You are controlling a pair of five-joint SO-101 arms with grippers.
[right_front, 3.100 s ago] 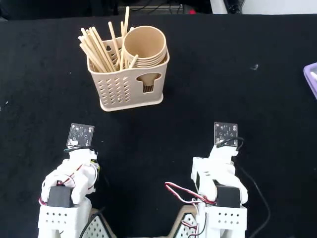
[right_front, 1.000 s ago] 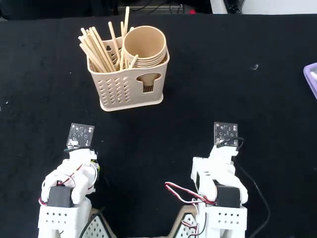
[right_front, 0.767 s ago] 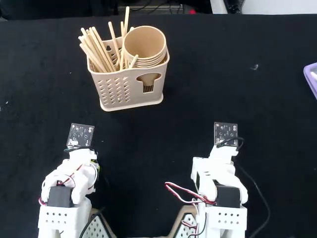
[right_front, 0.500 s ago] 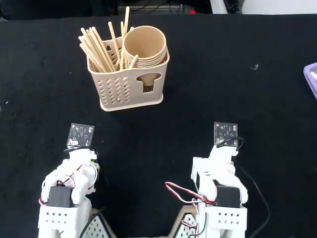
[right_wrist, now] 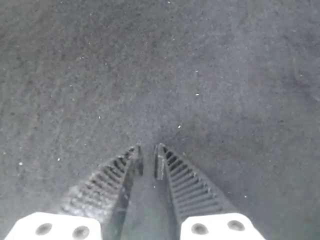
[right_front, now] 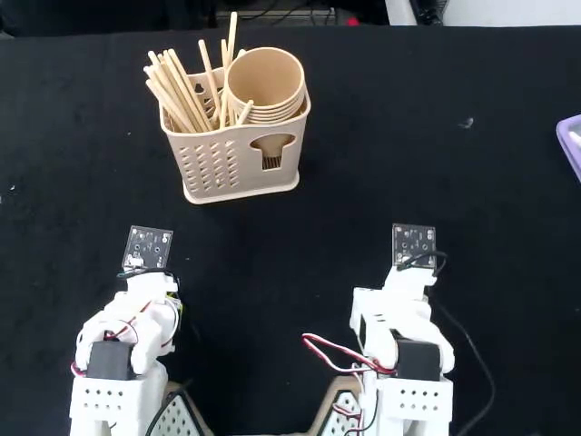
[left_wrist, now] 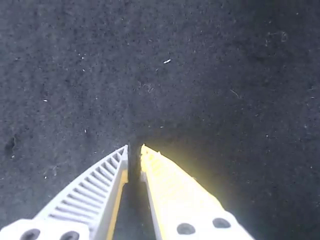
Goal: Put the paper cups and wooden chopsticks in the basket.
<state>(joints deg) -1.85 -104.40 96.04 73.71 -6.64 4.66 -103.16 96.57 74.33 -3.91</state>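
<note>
basket (right_front: 241, 150) well ahead of both arms | paper cups (right_front: 265, 84), chopsticks (right_front: 182, 91) upright inside | my left gripper (left_wrist: 134, 152), right gripper (right_wrist: 147, 160) pressed together, empty | I judge nothing left to fetch

You see a big black table (right_front: 436, 182) with a fuzzy top and tiny pale specks, a purple edge (right_front: 572, 141) far right, wires (right_front: 290, 14) and a white patch (right_front: 508, 11) behind it.

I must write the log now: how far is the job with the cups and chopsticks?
Looks done: the paper cups sit stacked in the basket, and the wooden chopsticks stand beside them. In hand: nothing; the left gripper and the right gripper are shut over the table. Left: apparently nothing.
</note>
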